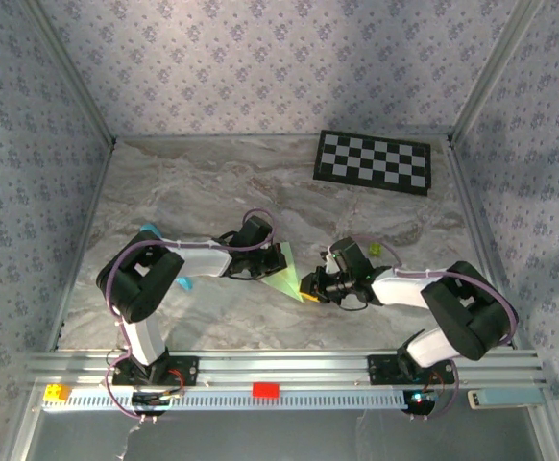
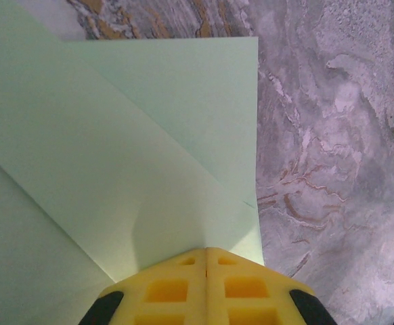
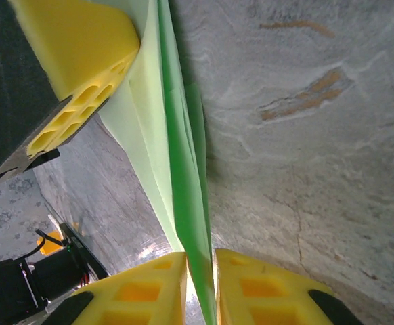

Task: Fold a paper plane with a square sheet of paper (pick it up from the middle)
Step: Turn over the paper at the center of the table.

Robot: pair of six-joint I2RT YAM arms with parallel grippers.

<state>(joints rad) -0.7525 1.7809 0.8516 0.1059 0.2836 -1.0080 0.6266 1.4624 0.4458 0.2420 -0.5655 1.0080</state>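
Observation:
The pale mint-green paper (image 1: 286, 275) is folded into a pointed, layered shape and sits at the table's middle between both arms. My left gripper (image 1: 272, 257) is shut, its yellow fingertips (image 2: 206, 252) together against the paper's broad face (image 2: 116, 135), with nothing visible in the seam. In the right wrist view the paper (image 3: 183, 169) runs edge-on, several layers thick, down between my right gripper's (image 3: 200, 261) fingers, which are closing on its narrow end. One left finger (image 3: 82, 61) rests against the paper's side there. My right gripper (image 1: 308, 286) meets the paper's tip from the right.
A black-and-white checkerboard (image 1: 374, 161) lies at the back right. A cyan-blue stick (image 1: 150, 230) pokes out behind the left arm. A small yellow-green object (image 1: 376, 250) sits just behind the right wrist. Metal frame rails border the marble table (image 1: 212, 182).

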